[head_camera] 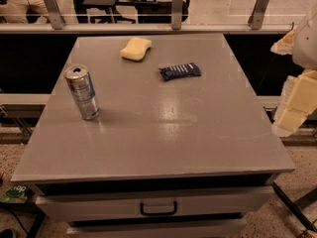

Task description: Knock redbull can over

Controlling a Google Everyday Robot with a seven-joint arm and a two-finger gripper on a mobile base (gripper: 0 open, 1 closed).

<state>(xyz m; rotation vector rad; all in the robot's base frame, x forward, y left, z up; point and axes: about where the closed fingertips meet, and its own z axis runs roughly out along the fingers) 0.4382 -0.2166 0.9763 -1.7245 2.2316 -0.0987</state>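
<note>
The redbull can point(83, 92) stands upright on the left side of the grey table point(163, 128). It is slim, silver with blue panels, and its silver pull-tab top shows. My gripper point(293, 107) is at the far right edge of the view, beyond the table's right edge and well away from the can. It holds nothing that I can see.
A yellow sponge point(135, 49) lies at the back of the table. A dark blue snack wrapper point(180, 71) lies to its right. The table has a drawer with a handle point(158, 208) at the front. A railing point(173, 14) runs behind the table.
</note>
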